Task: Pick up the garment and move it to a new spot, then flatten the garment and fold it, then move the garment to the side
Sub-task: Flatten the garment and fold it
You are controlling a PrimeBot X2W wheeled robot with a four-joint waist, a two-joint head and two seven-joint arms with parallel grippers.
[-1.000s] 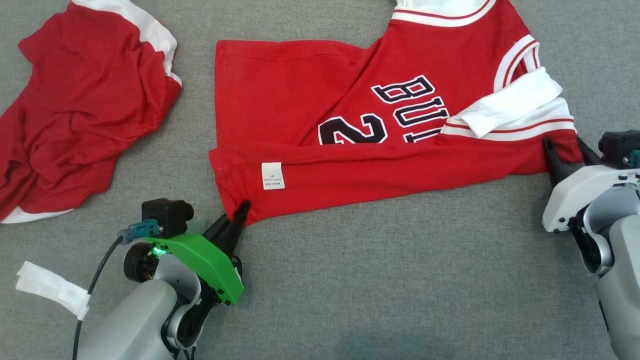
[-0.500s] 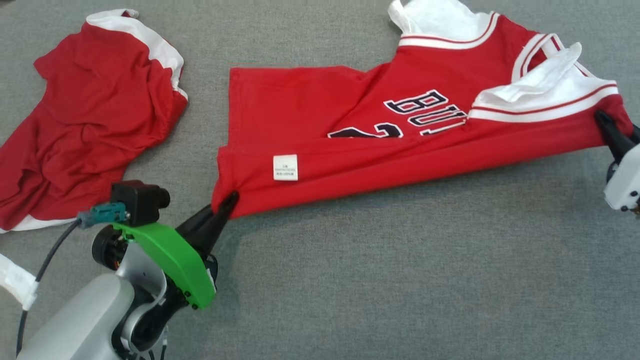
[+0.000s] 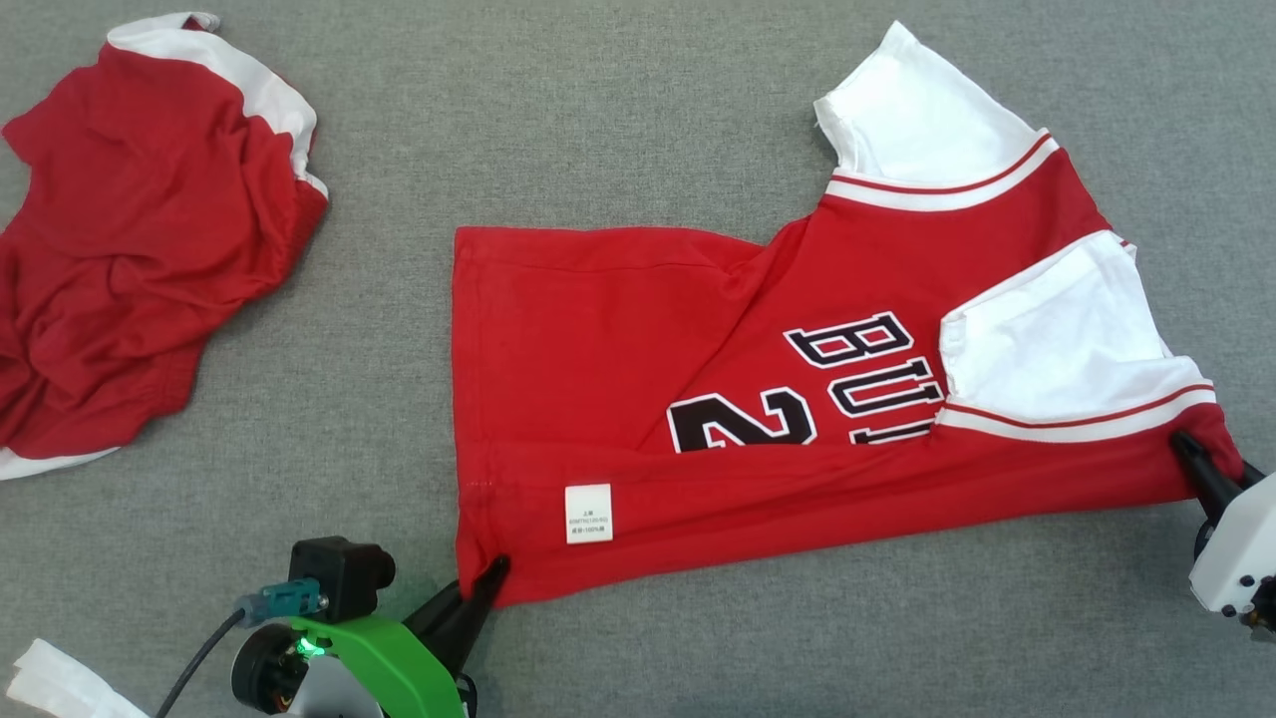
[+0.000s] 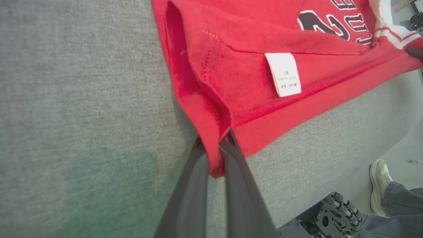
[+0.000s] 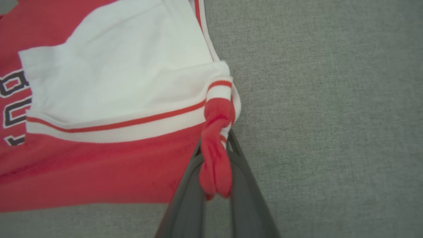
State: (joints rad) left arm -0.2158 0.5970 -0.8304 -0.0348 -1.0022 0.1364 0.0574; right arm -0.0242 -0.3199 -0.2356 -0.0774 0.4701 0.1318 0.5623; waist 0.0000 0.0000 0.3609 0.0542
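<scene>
The garment (image 3: 638, 339) is a red jersey with white sleeves and dark lettering, spread across the grey table with its near edge folded over and a white label showing. My left gripper (image 3: 496, 570) is shut on its near-left hem corner; the left wrist view shows the red cloth (image 4: 214, 132) pinched between the dark fingers (image 4: 191, 185). At the far right, my right gripper (image 3: 1186, 447) is shut on the bunched red shoulder edge (image 5: 214, 158) under the white sleeve (image 5: 115, 66). The near edge is stretched between both grippers.
A second red and white garment (image 3: 140, 229) lies crumpled at the left of the grey table (image 3: 638, 100). A white strip of tape (image 3: 60, 688) wraps my left arm's cable. A person's shoe (image 4: 380, 185) stands on the floor past the table edge.
Both grippers have closed on the jersey and pulled its near edge taut. The jersey now sits lower in the head view and a white sleeve has flopped open; the camera has shifted too.
</scene>
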